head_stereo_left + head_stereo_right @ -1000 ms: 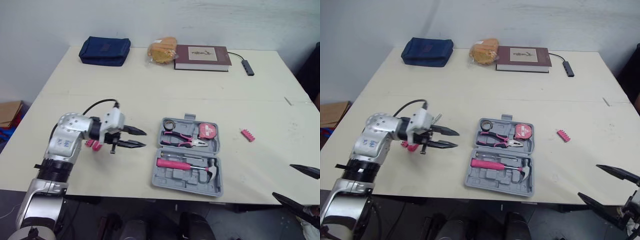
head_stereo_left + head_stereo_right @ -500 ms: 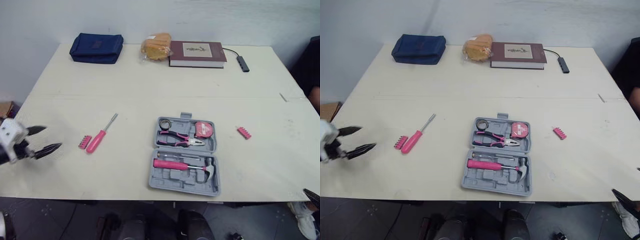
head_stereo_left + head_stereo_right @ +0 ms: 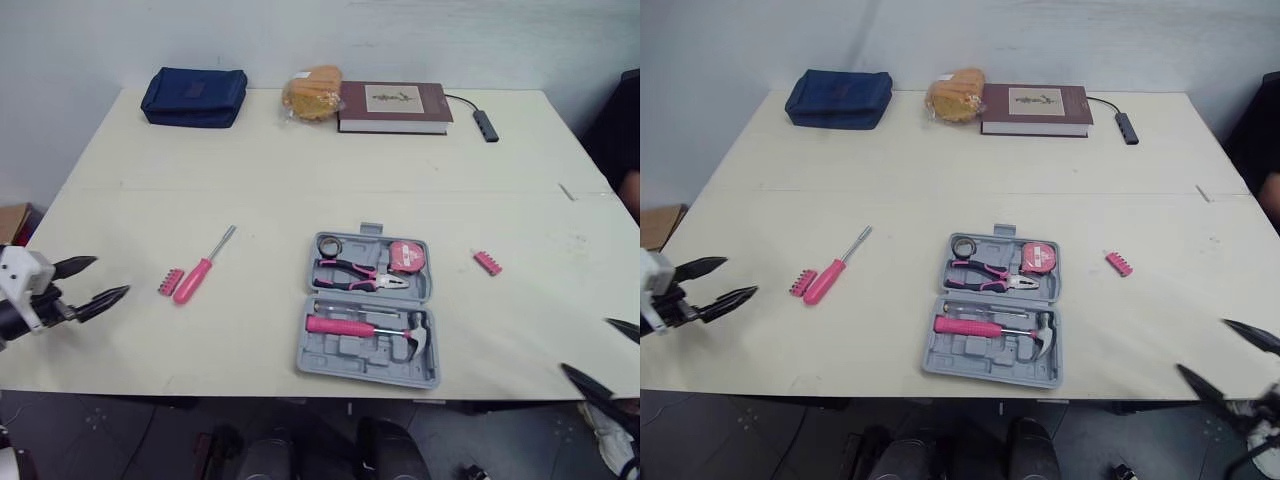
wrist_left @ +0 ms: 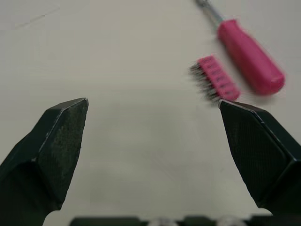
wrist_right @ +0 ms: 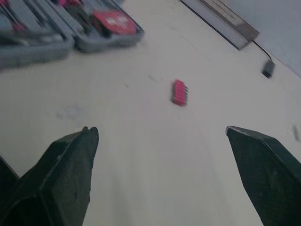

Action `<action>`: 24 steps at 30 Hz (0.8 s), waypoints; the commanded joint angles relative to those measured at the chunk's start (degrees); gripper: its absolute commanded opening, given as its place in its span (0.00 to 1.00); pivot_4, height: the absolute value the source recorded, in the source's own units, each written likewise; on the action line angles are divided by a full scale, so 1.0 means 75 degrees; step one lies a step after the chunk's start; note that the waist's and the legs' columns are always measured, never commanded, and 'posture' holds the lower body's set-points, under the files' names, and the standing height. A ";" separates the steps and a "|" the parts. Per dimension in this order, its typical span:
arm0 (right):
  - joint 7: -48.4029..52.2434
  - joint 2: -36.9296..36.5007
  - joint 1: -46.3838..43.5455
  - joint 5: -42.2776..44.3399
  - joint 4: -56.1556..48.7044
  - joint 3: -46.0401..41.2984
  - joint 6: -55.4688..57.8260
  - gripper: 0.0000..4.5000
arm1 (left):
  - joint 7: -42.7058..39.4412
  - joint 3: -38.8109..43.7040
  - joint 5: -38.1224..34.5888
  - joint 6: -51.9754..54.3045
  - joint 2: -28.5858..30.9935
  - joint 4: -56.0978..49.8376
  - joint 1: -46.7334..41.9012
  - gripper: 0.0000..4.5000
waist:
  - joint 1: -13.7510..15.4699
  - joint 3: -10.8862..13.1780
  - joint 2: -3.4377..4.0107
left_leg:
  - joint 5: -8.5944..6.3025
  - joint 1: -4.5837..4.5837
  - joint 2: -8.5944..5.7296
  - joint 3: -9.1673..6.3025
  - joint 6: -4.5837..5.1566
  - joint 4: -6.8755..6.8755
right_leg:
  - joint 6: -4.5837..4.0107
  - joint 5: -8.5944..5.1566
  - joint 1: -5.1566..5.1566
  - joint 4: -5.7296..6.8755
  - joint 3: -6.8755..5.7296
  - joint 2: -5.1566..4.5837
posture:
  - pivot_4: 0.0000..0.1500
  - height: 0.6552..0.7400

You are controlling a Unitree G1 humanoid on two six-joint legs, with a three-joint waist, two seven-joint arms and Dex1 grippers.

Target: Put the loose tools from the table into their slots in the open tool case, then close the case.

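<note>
L of grey plastic case (image 3: 335, 357) lies pink-handled, metal-shafted screwdriver (image 3: 196, 281).

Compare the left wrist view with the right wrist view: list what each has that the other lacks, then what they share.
Left wrist view, not the right: the pink screwdriver and a pink bit holder beside it, beyond the open left gripper. Right wrist view, not the left: the open tool case with its red tape measure, a second bit holder lying apart from the case, the book, and the open right gripper. Shared: the cream table, and spread black fingers holding nothing.
</note>
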 commanded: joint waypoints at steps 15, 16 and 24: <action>-0.1364 0.0111 -0.0789 0.0268 -0.3033 0.1540 0.1769 1.00 | 0.2424 -0.0244 0.0316 0.1731 -0.1051 -0.2500 0.0908 1.00 | 0.0057 0.0010 -0.0047 | 0.0015 -0.0002 0.0002 0.0012 0.0038 0.0005 | 0.0002 0.0001 0.0000 0.0020 0.0000 0.0013 | 1.00 1.00; -0.1363 0.0109 -0.0782 0.0252 -0.3051 0.1552 0.1781 1.00 | 0.2397 -0.0306 0.0281 0.1795 -0.1106 -0.2558 0.0906 1.00 | 0.0073 0.0010 -0.0047 | 0.0010 -0.0001 0.0000 0.0016 0.0033 0.0007 | 0.0003 0.0001 0.0000 0.0013 0.0004 0.0009 | 1.00 1.00; -0.1805 0.0045 -0.1034 0.0233 -0.3777 0.1822 0.2259 1.00 | 0.2447 -0.0344 0.0176 0.2215 -0.1459 -0.2782 0.0937 1.00 | 0.0103 0.0008 -0.0049 | 0.0001 0.0003 0.0007 0.0022 0.0019 0.0008 | 0.0003 0.0002 -0.0001 -0.0009 0.0010 0.0016 | 1.00 1.00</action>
